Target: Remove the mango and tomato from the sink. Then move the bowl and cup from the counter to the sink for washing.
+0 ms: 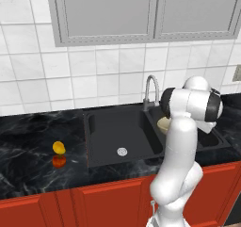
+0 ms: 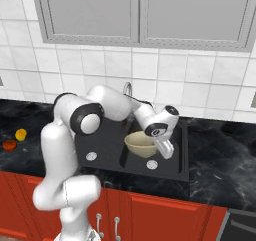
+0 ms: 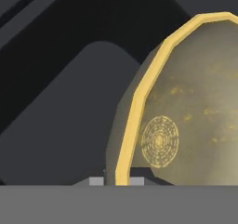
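On the left part of the counter point(image 1: 28, 150), in the left base view, I see the mango point(image 1: 59, 147) and just in front of it the tomato point(image 1: 59, 161). Both lie outside the sink point(image 1: 117, 132), so I judge the first half of the task as done. The left basin has only its silver drain point(image 1: 122, 151). Behind the arm point(image 1: 181, 146), a pale piece of the bowl point(image 1: 163, 124) shows over the right basin, near the faucet point(image 1: 150, 90).

From the right base view, the reason for this pose is more clear. The arm reaches over the sink and the gripper point(image 2: 167, 150) holds the bowl point(image 2: 140, 144) at its right edge, so the bowl hangs tilted over the right basin, above the drain point(image 2: 152, 164). I think I am lowering it for washing. The mango point(image 2: 20, 134) and tomato point(image 2: 9, 145) are far to the left on the counter point(image 2: 220, 155). I cannot find the green cup; it still has to be brought.

Through the hand view, the rim of the bowl point(image 3: 139, 97) runs down exactly between the two finger tips point(image 3: 96, 181), so the fingers pinch the bowl's wall, one inside and one outside. The rim is a bright yellow band, the inside is paler tan with yellow spots, and a round patterned mark sits low on it. Behind the bowl is the dark wall of the sink point(image 3: 69, 111).
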Robot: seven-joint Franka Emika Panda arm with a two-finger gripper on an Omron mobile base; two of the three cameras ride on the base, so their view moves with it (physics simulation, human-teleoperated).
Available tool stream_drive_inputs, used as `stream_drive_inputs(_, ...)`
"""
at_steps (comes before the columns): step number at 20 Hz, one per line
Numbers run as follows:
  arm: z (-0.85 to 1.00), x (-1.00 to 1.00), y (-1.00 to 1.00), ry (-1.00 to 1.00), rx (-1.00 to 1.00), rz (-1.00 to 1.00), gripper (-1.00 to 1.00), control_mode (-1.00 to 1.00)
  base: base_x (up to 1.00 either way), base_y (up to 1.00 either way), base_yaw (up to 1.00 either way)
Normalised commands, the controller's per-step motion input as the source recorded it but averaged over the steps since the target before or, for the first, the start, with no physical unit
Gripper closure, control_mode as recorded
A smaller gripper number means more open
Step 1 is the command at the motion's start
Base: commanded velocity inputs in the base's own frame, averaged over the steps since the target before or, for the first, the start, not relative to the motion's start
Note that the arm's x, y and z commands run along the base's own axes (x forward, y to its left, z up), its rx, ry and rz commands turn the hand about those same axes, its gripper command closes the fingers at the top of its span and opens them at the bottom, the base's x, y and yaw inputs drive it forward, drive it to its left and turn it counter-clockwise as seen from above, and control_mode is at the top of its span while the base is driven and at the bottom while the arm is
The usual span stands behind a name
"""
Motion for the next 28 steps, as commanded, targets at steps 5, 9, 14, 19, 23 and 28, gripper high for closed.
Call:
stream_drive_inputs(5,0.00,0.15,-0.07,-0.07,0.00,0.00,1.00,-1.00,0.00,0.00,0.00)
stream_drive_inputs(9,-0.01,0.14,0.01,-0.11,0.00,0.00,1.00,-1.00,0.00,0.00,0.00)
stream_drive_inputs(14,-0.13,0.15,0.05,-0.10,0.00,0.00,1.00,-1.00,0.00,0.00,0.00)
stream_drive_inputs(19,-0.21,0.18,0.01,-0.05,0.00,-0.01,1.00,-1.00,0.00,0.00,0.00)
stream_drive_inputs(23,-0.20,0.20,0.00,-0.01,-0.01,-0.01,1.00,-1.00,0.00,0.00,0.00)
stream_drive_inputs(28,-0.25,0.22,0.00,0.00,-0.01,-0.01,1.00,-1.00,0.00,0.00,0.00)
